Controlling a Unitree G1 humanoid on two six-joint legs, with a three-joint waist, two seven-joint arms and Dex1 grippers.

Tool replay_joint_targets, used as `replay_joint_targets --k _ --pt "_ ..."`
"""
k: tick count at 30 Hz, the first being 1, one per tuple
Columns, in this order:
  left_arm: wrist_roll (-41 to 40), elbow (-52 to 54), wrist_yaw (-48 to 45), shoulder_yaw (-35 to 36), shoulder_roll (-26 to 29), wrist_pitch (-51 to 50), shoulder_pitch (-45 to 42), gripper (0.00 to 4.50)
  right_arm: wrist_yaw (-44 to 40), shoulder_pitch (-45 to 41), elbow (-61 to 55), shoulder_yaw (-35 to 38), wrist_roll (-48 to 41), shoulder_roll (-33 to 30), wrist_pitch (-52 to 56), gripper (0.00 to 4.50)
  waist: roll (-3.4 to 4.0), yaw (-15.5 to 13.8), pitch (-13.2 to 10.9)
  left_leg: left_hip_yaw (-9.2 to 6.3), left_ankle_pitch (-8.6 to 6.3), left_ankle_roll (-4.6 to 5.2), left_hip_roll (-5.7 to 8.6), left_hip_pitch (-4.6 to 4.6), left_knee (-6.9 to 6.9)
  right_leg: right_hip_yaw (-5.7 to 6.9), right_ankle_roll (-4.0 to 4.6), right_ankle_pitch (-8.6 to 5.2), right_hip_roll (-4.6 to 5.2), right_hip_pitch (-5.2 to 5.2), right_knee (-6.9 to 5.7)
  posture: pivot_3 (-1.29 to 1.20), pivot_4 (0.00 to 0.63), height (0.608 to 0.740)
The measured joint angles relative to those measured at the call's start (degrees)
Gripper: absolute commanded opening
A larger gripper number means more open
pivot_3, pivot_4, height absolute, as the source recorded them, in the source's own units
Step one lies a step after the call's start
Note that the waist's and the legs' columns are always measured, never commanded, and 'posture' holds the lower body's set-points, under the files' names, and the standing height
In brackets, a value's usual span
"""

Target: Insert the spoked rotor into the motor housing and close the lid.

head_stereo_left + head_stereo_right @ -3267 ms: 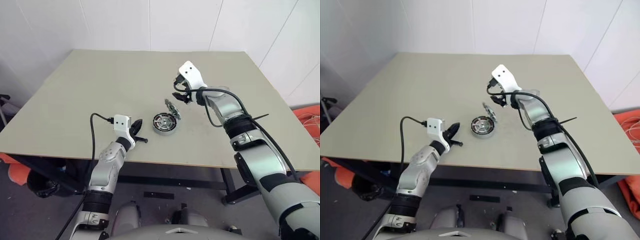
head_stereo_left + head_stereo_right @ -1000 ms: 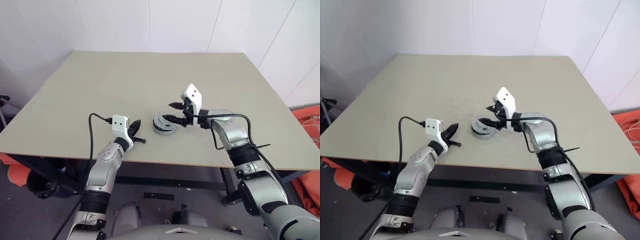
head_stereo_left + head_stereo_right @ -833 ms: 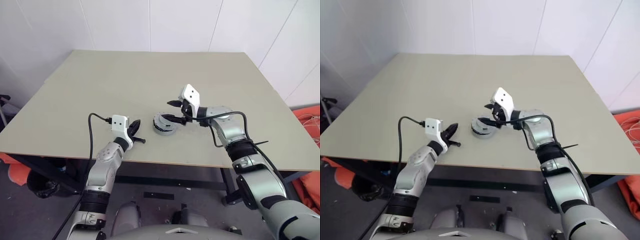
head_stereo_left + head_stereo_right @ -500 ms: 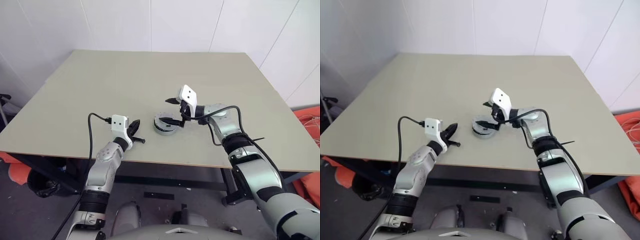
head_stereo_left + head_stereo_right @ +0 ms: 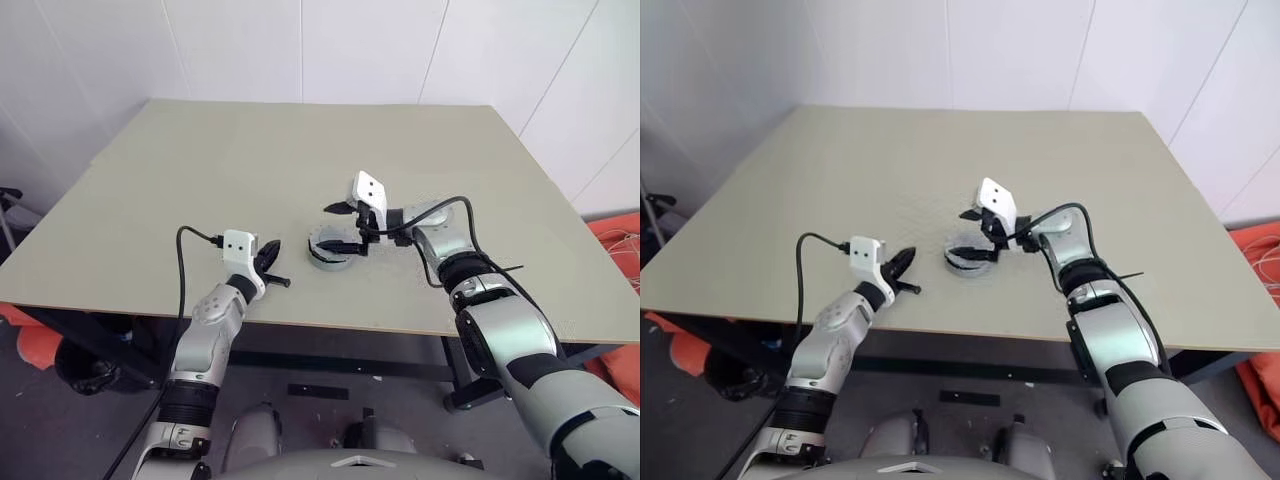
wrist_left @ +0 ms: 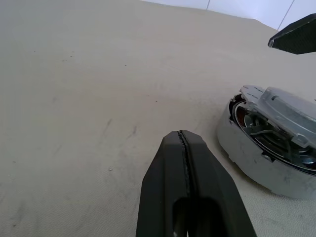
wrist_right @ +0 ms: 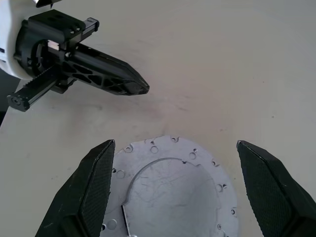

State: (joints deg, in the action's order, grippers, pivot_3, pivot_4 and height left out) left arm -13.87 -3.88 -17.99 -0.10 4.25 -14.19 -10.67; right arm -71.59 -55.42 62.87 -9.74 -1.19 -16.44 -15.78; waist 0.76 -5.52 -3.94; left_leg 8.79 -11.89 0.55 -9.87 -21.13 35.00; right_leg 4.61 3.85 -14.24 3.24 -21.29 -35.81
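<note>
- The motor housing [image 5: 329, 250] stands on the table [image 5: 200, 170], near the front edge and roughly midway between the two arms.
- A round grey plate, the lid [image 7: 170, 190], lies on top of the housing; from the left wrist view it sits tilted, with one edge raised and the dark interior showing beneath it [image 6: 276, 111].
- The spoked rotor cannot be made out apart from the housing; the lid covers most of the opening.
- The right gripper [image 5: 342, 228] hovers just above the housing, reaching in from the right and pointing left and slightly down.
- Its jaws stand wide apart and hold nothing: one finger [image 7: 96, 192] lies on the one side of the lid, the other finger on the opposite side, each clear of the rim as seen from the right wrist.
- The left gripper [image 5: 275, 270] rests low over the table just to the left of the housing, apart from it, its tip aimed forward, past the left side of the housing.
- Its two fingers [image 6: 190, 192] are pressed together with nothing between them.
- A black cable [image 5: 190, 245] loops from the left wrist camera housing back along the arm.
</note>
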Motion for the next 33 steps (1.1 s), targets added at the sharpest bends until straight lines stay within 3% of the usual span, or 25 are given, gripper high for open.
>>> replay_joint_targets --k 7,26,33 --pt "0.01 0.00 0.04 0.24 0.18 0.00 0.00 0.00 -3.02 -0.54 3.14 0.00 1.49 -0.27 0.02 4.46 0.00 0.00 0.00 0.00 -0.03 0.04 -0.02 0.00 0.07 0.01 0.00 0.00 0.00 0.00 -0.04 0.00 0.000 0.740" --pt "0.02 0.01 0.05 0.43 0.48 0.00 0.06 0.00 1.06 -2.17 6.12 0.04 3.83 0.39 1.67 4.46 0.01 -0.05 0.00 0.00 -0.05 -0.01 -0.02 0.01 0.09 0.01 0.00 0.00 0.01 0.01 -0.06 0.00 0.000 0.740" --pt "0.02 0.01 0.03 0.45 0.48 0.00 0.07 0.00 0.13 -3.22 6.44 0.72 3.94 0.59 6.97 4.46 0.01 -0.02 0.00 0.00 -0.05 -0.01 -0.02 0.01 0.09 0.01 0.01 0.00 0.01 0.00 -0.08 0.00 0.000 0.740"
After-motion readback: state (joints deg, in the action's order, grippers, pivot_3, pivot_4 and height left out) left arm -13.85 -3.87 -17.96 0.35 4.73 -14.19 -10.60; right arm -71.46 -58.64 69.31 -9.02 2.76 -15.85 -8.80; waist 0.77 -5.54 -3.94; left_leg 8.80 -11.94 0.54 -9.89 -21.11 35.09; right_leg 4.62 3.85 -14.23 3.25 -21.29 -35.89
